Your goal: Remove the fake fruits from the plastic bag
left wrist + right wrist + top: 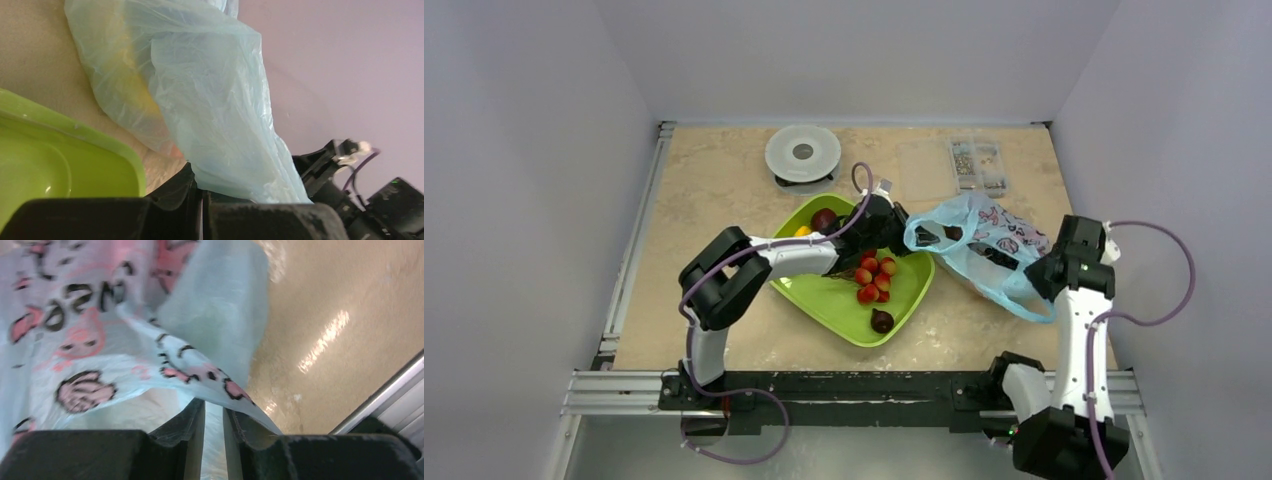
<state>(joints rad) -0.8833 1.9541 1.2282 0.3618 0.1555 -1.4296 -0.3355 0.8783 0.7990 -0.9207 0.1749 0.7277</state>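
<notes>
Bag (980, 243): thin light-blue see-through film, crinkled, pink and dark print on the side facing the right wrist camera. In the top view it sits right of centre, on the table (714, 190), with its left edge touching the right rim of the green tray (911, 297). It is held by the left arm only.

Left gripper (201, 188): clamped on the bag's left edge. The film runs down into the nearly closed jaws at the bottom centre of the left wrist view. Right gripper (214, 413): part open at the bag's lower right side, not holding it, with film visible in the narrow slot between the fingers.

Contents: a yellow fruit (139, 87) shows through the film in the upper left of the left wrist view, so it's inside. The top view also shows dark shapes inside, but I can't tell what they are.

In the tray:
- dark round fruit (824, 218) at the upper end
- orange fruit (802, 231) just left of it, partly hidden by the left arm
- another dark fruit (882, 320) near the lower corner
- red berries (875, 278) clustered mid-tray

Elsewhere on the table: round white lid (802, 153) at top centre, clear box (977, 164) of small parts at top right. The lid is well apart from the bag, the box close to it.
</notes>
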